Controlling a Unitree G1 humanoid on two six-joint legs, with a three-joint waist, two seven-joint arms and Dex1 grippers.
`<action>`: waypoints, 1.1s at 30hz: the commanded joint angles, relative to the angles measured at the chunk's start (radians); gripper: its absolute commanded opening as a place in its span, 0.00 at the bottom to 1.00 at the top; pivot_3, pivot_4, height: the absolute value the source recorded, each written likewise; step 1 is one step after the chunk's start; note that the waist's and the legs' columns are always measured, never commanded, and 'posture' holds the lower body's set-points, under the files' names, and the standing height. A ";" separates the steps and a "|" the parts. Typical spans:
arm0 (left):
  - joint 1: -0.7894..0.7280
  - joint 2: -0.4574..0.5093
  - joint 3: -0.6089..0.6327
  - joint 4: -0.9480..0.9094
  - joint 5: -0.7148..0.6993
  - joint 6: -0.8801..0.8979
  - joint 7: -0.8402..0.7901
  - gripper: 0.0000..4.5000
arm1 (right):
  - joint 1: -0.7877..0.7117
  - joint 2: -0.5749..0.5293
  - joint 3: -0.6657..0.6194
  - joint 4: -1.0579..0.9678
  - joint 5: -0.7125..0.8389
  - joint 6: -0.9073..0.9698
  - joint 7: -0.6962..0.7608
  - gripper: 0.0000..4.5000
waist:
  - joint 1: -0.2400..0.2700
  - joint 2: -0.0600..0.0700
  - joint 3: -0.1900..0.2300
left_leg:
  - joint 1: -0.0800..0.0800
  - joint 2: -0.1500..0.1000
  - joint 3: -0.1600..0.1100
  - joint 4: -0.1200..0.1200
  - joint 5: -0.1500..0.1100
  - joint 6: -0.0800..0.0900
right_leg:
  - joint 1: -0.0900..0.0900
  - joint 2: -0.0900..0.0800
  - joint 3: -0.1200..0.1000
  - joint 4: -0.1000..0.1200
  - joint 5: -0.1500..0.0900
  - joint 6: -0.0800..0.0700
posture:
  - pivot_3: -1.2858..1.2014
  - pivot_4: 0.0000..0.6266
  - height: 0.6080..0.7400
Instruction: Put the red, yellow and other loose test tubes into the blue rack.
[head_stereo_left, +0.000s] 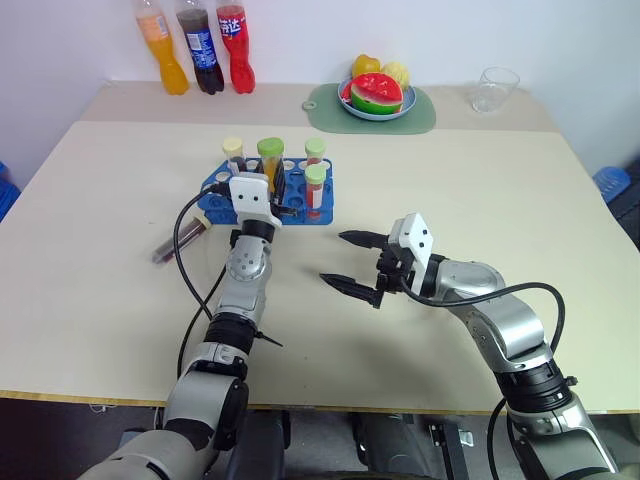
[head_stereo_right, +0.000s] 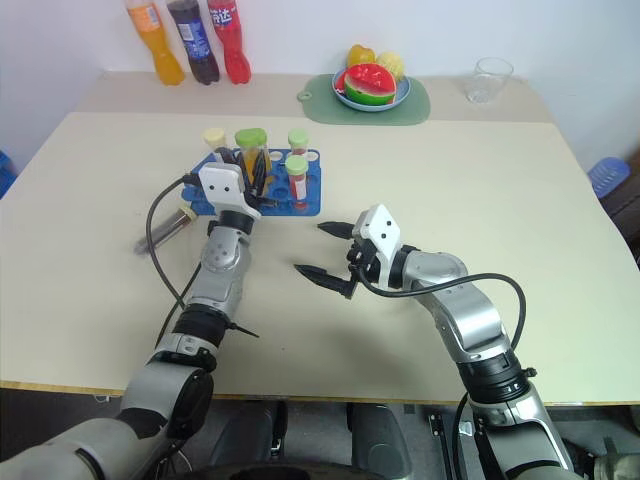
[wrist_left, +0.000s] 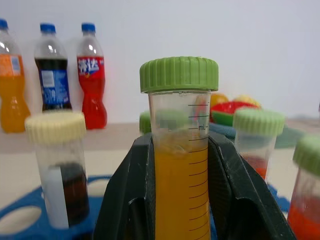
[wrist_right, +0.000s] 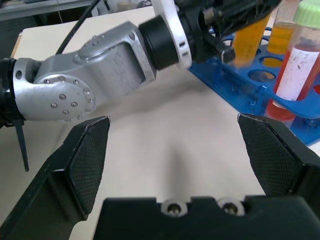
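The left gripper, jaws clamped on the yellow tube, holds it over the blue rack at twelve o'clock, where several tubes already stand; one dark tube lies at nine o'clock, and the right gripper waits, jaws apart.

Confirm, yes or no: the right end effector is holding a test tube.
No. The right end effector hangs open over bare table, nothing between its fingers.

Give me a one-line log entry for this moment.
left hand: shut on yellow tube, over blue rack | right hand: open, empty | dark tube: loose on table
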 joint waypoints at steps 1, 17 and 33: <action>-0.032 -0.002 0.011 0.009 0.009 -0.042 0.000 0.17 | -0.018 0.004 -0.012 -0.042 0.015 -0.002 -0.002 1.00 | 0.001 0.000 0.000 | 0.000 0.000 0.000 0.000 0.000 0.000 | 0.000 0.000 0.000 0.000 0.000 0.000 | 0.52 0.24 0.95; 0.202 0.141 0.134 -0.776 -0.226 0.353 -0.064 0.70 | -0.015 0.019 -0.038 -0.035 0.020 -0.006 -0.057 1.00 | -0.009 0.000 0.000 | 0.000 0.002 0.000 0.000 0.000 0.000 | -0.001 0.001 0.000 0.001 0.000 0.000 | 0.52 0.24 0.95; 0.071 1.022 -0.034 -0.676 -0.423 1.649 -0.540 0.99 | -0.104 0.033 -0.012 0.089 0.002 -0.062 0.025 1.00 | -0.025 -0.001 0.001 | 0.002 0.002 -0.001 -0.001 0.000 0.000 | 0.001 0.003 -0.002 0.002 -0.001 -0.001 | 0.52 0.24 0.95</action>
